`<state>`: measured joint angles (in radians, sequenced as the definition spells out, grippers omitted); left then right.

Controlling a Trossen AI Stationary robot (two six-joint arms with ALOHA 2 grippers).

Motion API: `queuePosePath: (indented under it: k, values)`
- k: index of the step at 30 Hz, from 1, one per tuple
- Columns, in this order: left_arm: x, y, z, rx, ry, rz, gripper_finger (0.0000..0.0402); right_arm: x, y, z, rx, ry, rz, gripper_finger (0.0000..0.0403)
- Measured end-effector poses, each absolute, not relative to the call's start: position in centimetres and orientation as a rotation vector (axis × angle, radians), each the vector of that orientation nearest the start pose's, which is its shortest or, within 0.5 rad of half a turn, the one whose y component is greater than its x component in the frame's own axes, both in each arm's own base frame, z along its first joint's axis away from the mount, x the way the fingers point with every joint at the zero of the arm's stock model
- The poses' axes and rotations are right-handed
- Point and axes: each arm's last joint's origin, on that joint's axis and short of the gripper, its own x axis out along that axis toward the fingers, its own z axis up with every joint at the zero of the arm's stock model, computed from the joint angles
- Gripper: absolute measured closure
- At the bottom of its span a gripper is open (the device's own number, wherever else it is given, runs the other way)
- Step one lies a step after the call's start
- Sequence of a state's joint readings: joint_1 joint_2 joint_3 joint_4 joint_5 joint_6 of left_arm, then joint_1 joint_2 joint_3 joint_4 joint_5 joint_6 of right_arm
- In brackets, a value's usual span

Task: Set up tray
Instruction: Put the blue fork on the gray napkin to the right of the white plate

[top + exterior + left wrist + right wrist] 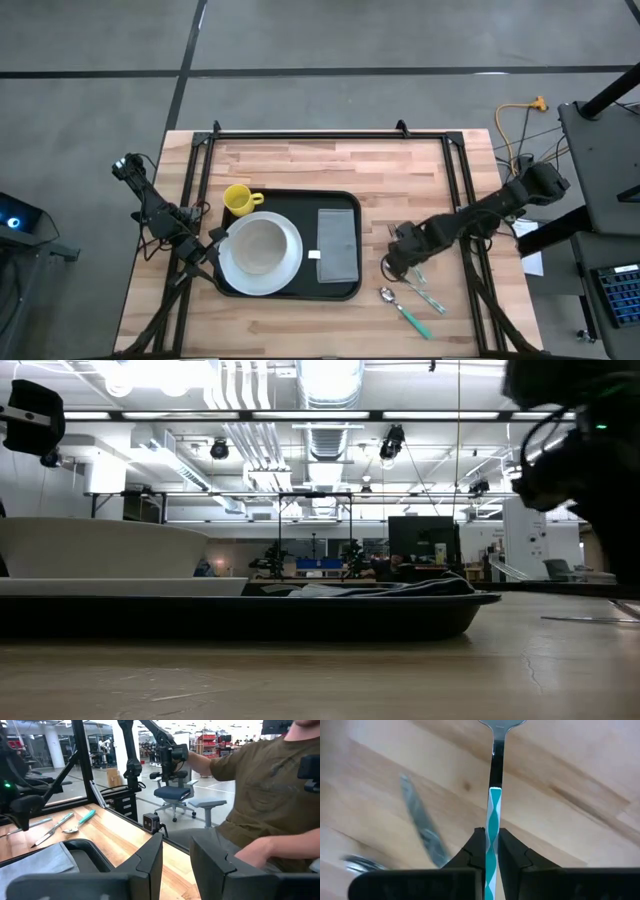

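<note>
- We see the large black rectangular tray (290, 290) with rounded corners and a low rim lying left of centre on the pale wooden plank table (300, 165), nearer its near edge.
- On it we count a round white plate (260, 248) with a white bowl on top, a small yellow mug (238, 199) in the far left corner, and a folded grey cloth napkin (338, 243) along the right side.
- Our right gripper (491, 851) sits just right of the tray, its fingers pinched tight on a metal fork with a teal-and-white patterned handle (493, 815).
- A teal-handled spoon (403, 310) and another metal utensil (422, 832) lie on the bare wood near it.
- Our left gripper (176, 865) waits at the tray's left edge, fingers slightly apart, gripping nothing.
- We judge the setting mostly done: crockery and napkin are placed, while the cutlery is not yet on the tray.
</note>
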<state>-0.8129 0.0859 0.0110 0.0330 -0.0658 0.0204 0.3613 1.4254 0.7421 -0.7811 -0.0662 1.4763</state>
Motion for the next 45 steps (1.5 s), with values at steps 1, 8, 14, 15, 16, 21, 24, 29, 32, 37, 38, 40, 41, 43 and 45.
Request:
queuePosePath:
  k: [1,8,14,15,16,21,24,29,32,37,38,40,41,43,45]
  values:
    - [7.2,-7.3,16.4,0.038,0.031,-0.747,0.0322,20.8,7.7,16.3,0.980,1.365,-0.761,0.0389]
    - [7.2,-7.3,16.4,0.038,0.031,-0.748,0.0322,22.4,6.9,17.5,1.104,1.291,-0.813,0.0390]
    - [7.2,-7.3,16.4,0.038,0.031,-0.748,0.0322,24.3,6.9,17.9,1.186,1.259,-0.870,0.0390]
    - [7.2,-7.3,16.4,0.038,0.031,-0.748,0.0322,24.7,7.0,17.9,1.194,1.255,-0.875,0.0390]
    - [7.2,-7.3,16.4,0.037,0.031,-0.748,0.0322,25.2,7.2,18.0,1.204,1.250,-0.881,0.0390]
    - [7.2,-7.3,16.4,0.038,0.031,-0.748,0.0322,28.2,7.9,18.5,1.233,1.230,-0.882,0.0390]
    - [7.2,-7.3,16.4,0.038,0.031,-0.748,0.0322,30.0,8.0,18.5,1.256,1.215,-0.897,0.0390]
    - [7.2,-7.3,16.4,0.038,0.031,-0.747,0.0322,33.1,7.7,18.2,1.281,1.197,-0.914,0.0390]
    - [7.2,-7.3,16.4,0.038,0.031,-0.748,0.0322,34.5,7.3,18.1,1.300,1.203,-0.906,0.0390]
    - [7.2,-7.3,16.4,0.038,0.031,-0.747,0.0322,35.9,7.1,18.7,1.330,1.156,-0.909,0.0390]
    - [7.2,-7.3,16.4,0.038,0.031,-0.748,0.0322,36.1,7.0,18.8,1.334,1.135,-0.919,0.0390]
    - [7.2,-7.3,16.4,0.038,0.032,-0.748,0.0322,36.2,6.9,18.7,1.338,1.093,-0.951,0.0390]
    - [7.2,-7.3,16.4,0.038,0.032,-0.747,0.0322,36.4,6.9,18.7,1.348,1.073,-0.953,0.0390]
    - [7.2,-7.3,16.4,0.038,0.032,-0.748,0.0322,36.5,6.9,18.5,1.357,1.069,-0.955,0.0390]
    - [7.2,-7.3,16.4,0.038,0.031,-0.747,0.0322,36.7,6.9,18.1,1.361,1.067,-0.956,0.0390]
